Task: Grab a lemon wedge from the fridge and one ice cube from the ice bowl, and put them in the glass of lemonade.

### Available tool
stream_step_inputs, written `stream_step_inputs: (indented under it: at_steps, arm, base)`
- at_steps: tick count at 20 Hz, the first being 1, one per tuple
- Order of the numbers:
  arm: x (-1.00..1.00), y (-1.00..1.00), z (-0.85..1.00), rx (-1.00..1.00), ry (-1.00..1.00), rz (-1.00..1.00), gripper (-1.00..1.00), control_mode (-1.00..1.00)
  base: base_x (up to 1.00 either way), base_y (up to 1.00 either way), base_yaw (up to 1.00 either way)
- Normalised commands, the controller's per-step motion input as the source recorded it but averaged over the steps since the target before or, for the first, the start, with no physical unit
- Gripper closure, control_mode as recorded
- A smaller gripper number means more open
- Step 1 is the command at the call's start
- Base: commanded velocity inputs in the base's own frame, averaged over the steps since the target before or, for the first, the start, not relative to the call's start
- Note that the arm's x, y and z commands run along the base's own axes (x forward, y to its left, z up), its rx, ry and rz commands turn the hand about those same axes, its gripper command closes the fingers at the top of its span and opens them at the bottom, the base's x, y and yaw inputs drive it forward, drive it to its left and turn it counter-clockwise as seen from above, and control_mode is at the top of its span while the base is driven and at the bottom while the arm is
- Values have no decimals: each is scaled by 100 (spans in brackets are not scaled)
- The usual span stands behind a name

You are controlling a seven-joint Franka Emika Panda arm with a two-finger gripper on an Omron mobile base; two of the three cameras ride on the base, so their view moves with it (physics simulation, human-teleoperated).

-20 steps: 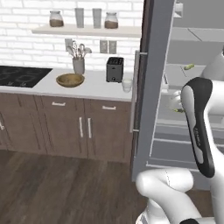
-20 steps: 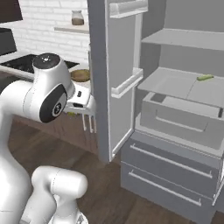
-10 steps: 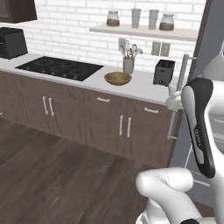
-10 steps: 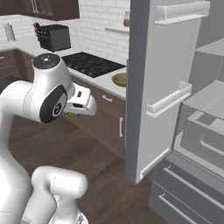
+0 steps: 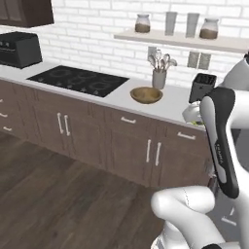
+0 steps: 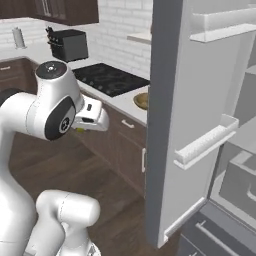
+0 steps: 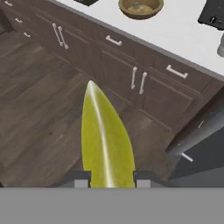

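Observation:
Between my fingertips in the hand view stands the lemon wedge (image 7: 105, 140), a yellow-green sliver pointing up, with my gripper (image 7: 107, 180) shut on it. The hand hangs over the wood floor in front of the brown cabinets. On the white counter the tan wooden ice bowl (image 7: 141, 8) sits at the top, seen also as the ice bowl (image 5: 146, 95) beside the cooktop. A pale bit of the glass of lemonade (image 7: 221, 44) shows at the right edge, next to the black toaster (image 7: 212, 13). The grey fridge (image 6: 190, 100) stands at the right with its door swung open.
A black cooktop (image 5: 80, 80) lies left of the bowl, and a grey utensil cup (image 5: 159, 78) stands behind it. A dark oven box (image 5: 19, 48) sits at the counter's far left. A shelf (image 5: 180, 40) with jars and glasses hangs above. Wood floor spreads in front.
The whole picture has swung from the open fridge to the counter, so the camera has moved with the base. The wedge stays held in the gripper.

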Motion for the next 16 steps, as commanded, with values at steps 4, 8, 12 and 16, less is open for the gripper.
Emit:
stream_step_inputs:
  at_steps: [4,8,12,16]
  arm:
    - [0,0,0,0,0,0,100,100]
    - [0,0,0,0,0,0,100,100]
    - [0,0,0,0,0,0,100,100]
    - [0,0,0,0,0,0,100,100]
  base:
    - [100,3,-3]
    - [100,19,-8]
    - [100,31,-11]
    - [100,4,-40]
